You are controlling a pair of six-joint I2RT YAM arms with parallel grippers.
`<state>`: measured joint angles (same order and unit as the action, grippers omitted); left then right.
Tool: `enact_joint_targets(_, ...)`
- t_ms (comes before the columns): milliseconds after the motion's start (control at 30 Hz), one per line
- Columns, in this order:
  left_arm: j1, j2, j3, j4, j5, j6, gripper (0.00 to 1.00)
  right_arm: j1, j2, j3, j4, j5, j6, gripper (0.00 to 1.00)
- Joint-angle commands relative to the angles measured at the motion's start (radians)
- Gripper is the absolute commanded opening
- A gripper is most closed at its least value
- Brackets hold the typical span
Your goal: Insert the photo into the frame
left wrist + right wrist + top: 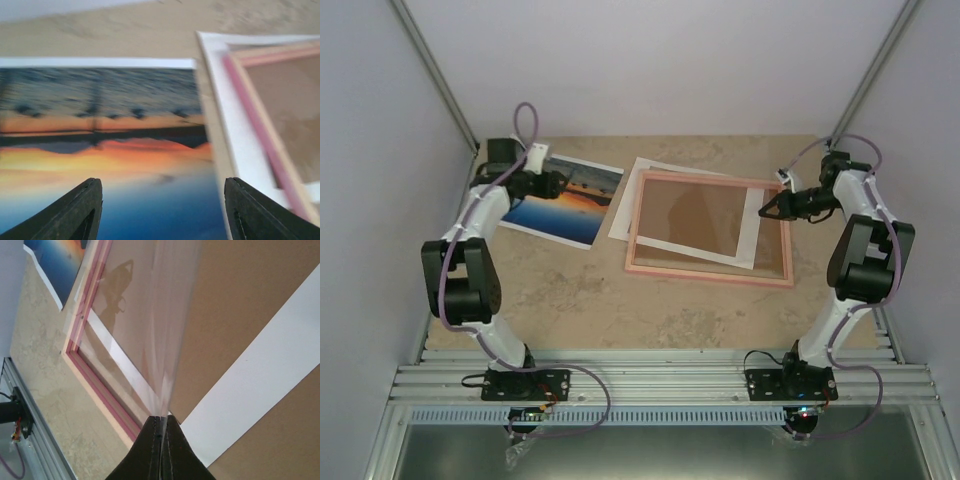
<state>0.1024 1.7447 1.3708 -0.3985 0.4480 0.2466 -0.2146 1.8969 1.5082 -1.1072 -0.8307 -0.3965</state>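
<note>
Two hands are working: your left hand is hovering released over the photo, lying face up on the desk beside the frame; your right hand is clenching the clear plastic sheet's edge. Aim for the photo's white border when closing.

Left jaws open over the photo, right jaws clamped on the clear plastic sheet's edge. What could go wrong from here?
1. The photo lies flat on the table; the open jaws of the left gripper may crease it rather than lift it.
2. The right gripper pinches only a thin edge of the clear plastic sheet; it could slip out.
3. The frame rests on the brown board with white border, which might get dragged along.
</note>
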Motion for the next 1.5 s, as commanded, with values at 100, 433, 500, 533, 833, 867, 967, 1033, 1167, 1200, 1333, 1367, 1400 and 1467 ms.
enact_joint_targets(100, -0.182, -0.044, -0.179, 0.154, 0.134, -0.234, 0.67, -0.004, 0.096, 0.125, -0.099, 0.06, -0.066, 0.01)
enact_joint_targets(433, -0.363, 0.037, -0.239, 0.247, 0.087, -0.378, 0.65, -0.008, 0.122, 0.138, -0.161, 0.104, -0.098, 0.0)
enact_joint_targets(500, -0.382, 0.047, -0.256, 0.26, 0.089, -0.383, 0.64, -0.014, 0.13, 0.15, -0.17, 0.109, -0.1, 0.01)
enact_joint_targets(533, -0.391, 0.049, -0.261, 0.262, 0.085, -0.384, 0.64, -0.015, 0.134, 0.158, -0.176, 0.111, -0.101, 0.01)
enact_joint_targets(833, -0.411, 0.065, -0.275, 0.262, 0.052, -0.374, 0.62, -0.023, 0.166, 0.189, -0.195, 0.139, -0.088, 0.0)
enact_joint_targets(867, -0.411, 0.066, -0.274, 0.263, 0.047, -0.373, 0.62, -0.025, 0.164, 0.187, -0.194, 0.143, -0.088, 0.0)
enact_joint_targets(967, -0.413, 0.076, -0.27, 0.261, 0.038, -0.372, 0.62, -0.03, 0.159, 0.184, -0.189, 0.154, -0.085, 0.0)
enact_joint_targets(1033, -0.415, 0.084, -0.265, 0.259, 0.032, -0.372, 0.62, -0.034, 0.158, 0.181, -0.187, 0.162, -0.084, 0.01)
enact_joint_targets(1167, -0.421, 0.098, -0.257, 0.254, 0.024, -0.371, 0.61, -0.046, 0.164, 0.185, -0.187, 0.151, -0.079, 0.01)
enact_joint_targets(1200, -0.421, 0.104, -0.255, 0.253, 0.026, -0.373, 0.61, -0.052, 0.168, 0.193, -0.197, 0.118, -0.081, 0.01)
enact_joint_targets(1333, -0.427, 0.111, -0.253, 0.258, 0.053, -0.382, 0.59, -0.055, 0.179, 0.192, -0.222, 0.024, -0.094, 0.0)
enact_joint_targets(1367, -0.428, 0.109, -0.256, 0.263, 0.064, -0.383, 0.59, -0.055, 0.18, 0.186, -0.23, 0.002, -0.094, 0.01)
enact_joint_targets(1400, -0.428, 0.108, -0.259, 0.267, 0.069, -0.386, 0.59, -0.055, 0.179, 0.174, -0.233, -0.02, -0.091, 0.01)
enact_joint_targets(1467, -0.429, 0.108, -0.262, 0.27, 0.075, -0.389, 0.59, -0.056, 0.173, 0.151, -0.235, -0.049, -0.084, 0.0)
